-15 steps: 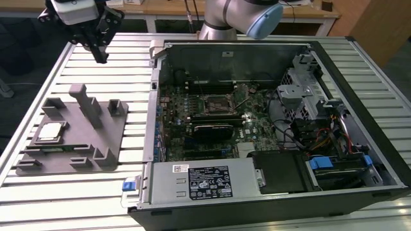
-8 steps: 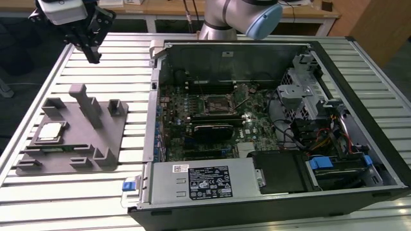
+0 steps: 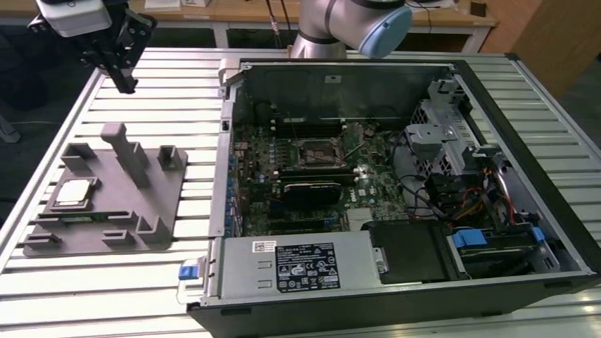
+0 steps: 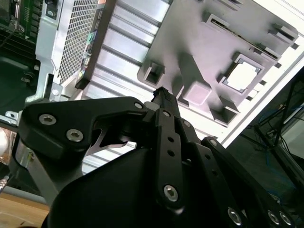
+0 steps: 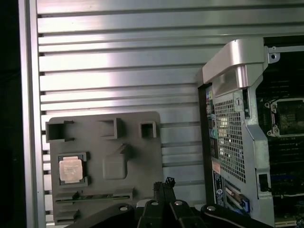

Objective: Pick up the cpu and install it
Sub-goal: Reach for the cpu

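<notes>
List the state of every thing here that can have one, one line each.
cpu: lying flat in its recess on the grey fixture, not gripped.
gripper: shut, empty, in the air apart from the fixture.
computer case: lying on its side, side panel off, inside exposed.
cpu socket: no cpu in it.
</notes>
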`<state>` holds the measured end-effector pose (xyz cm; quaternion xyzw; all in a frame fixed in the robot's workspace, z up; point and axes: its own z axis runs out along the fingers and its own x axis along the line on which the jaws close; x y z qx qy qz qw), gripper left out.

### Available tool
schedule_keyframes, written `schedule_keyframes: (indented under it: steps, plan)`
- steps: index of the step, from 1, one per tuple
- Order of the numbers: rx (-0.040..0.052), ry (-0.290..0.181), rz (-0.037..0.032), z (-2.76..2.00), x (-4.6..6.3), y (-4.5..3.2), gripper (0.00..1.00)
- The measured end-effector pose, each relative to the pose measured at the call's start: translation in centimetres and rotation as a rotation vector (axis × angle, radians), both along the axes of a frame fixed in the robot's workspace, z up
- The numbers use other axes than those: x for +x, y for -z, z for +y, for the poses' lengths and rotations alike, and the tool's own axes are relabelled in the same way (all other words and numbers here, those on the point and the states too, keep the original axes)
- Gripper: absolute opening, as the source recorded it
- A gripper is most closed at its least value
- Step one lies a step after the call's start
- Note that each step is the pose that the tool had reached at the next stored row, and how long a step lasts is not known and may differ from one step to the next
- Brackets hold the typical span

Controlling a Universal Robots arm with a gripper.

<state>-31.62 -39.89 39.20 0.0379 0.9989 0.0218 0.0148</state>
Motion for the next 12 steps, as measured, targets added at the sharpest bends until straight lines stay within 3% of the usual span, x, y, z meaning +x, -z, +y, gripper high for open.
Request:
schedule_keyframes:
  steps: [12]
  plan:
    - [0.0001,0.000,-0.0001,0.00,-1.5,0.33,0.11]
